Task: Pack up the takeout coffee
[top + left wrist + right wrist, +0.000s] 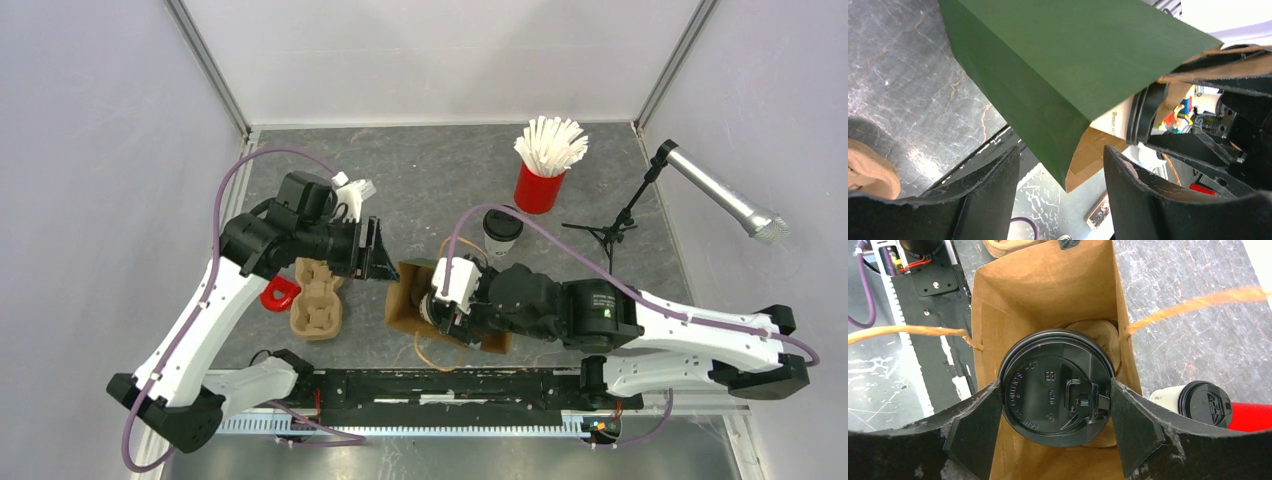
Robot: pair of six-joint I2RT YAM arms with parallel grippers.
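right claw clamps the cup mid-frame inside the bag for packing; left claw, part open, likely steadies the bag.

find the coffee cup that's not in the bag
The loose cup stands upright right of centre in the top view, next to the red straw cup, just beyond the open bag.

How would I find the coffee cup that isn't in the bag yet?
Find the red cup of white straws at the far side of the grey table. Right beside it stands a short white cup with a black lid. Unlike the other cup in the paper bag, it stands free.
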